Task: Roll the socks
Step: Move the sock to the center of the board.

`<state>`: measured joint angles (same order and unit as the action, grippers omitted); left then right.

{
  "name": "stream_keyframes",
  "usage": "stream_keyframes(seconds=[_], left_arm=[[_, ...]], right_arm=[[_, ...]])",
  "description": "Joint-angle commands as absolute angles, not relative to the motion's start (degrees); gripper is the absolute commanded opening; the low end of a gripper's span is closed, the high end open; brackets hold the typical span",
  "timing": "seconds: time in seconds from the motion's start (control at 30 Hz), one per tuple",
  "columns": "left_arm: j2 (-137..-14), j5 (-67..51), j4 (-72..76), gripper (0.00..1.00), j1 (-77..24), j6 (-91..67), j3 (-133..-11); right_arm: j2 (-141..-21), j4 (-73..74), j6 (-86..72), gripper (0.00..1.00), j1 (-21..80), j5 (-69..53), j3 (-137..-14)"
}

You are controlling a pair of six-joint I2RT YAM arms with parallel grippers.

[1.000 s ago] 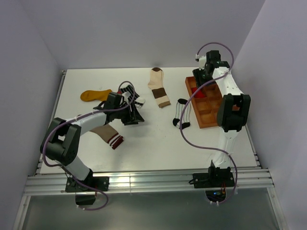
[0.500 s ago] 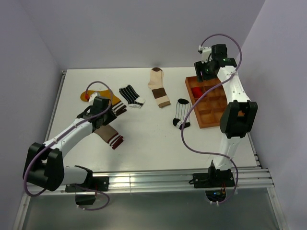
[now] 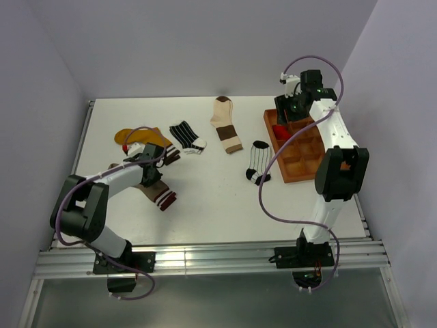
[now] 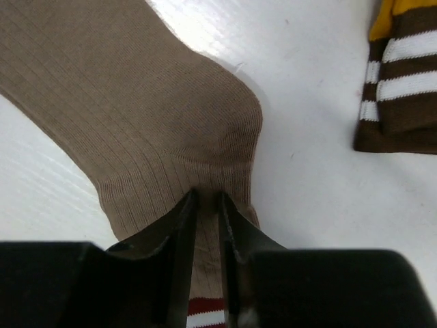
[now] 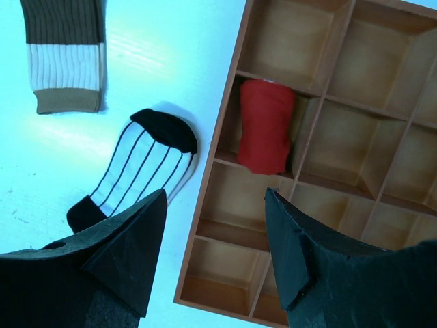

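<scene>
White tabletop [image 3: 218, 198] below; my left gripper [image 4: 207, 197], jaws narrow, pinches the taupe sock [image 4: 136, 102] by its middle; right gripper [image 5: 215, 198] gapes wide; next, I reckon, rolling it tight.

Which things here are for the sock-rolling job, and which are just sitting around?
For the job: red sock, mustard yellow sock, taupe sock with striped cuff, black-and-white striped sock, cream-and-brown sock, white pinstriped sock, brown compartmented tray.

Just sitting around: white table.
</scene>
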<state>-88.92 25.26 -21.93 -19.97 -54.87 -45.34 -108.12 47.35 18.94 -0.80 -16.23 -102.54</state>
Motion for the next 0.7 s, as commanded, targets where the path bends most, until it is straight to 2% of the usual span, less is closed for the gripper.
stream_keyframes(seconds=[0.0, 0.13, 0.27, 0.47, 0.67], left_arm=[[-92.37, 19.44, -21.8, 0.24, -21.26, -55.19, -45.97], [-95.18, 15.92, -21.01, 0.23, -26.44, -55.72, -46.84], [-99.66, 12.14, -20.04, 0.23, -36.35, -56.08, -49.3], [-109.5, 4.57, -21.0, 0.27, -49.01, -50.12, -60.19], [-111.36, -0.34, -22.33, 0.32, -53.61, -43.69, -65.31]], right_arm=[[-103.71, 47.02, 20.13, 0.67, -1.14, -17.4, -102.3], [-102.13, 47.29, 20.92, 0.67, -1.14, -17.4, -101.43], [-100.82, 47.29, 21.36, 0.67, -1.14, -17.49, -99.85], [-99.06, 46.93, 21.88, 0.67, -1.14, -16.35, -97.12], [-97.65, 46.93, 22.24, 0.67, -1.14, -16.08, -95.1]])
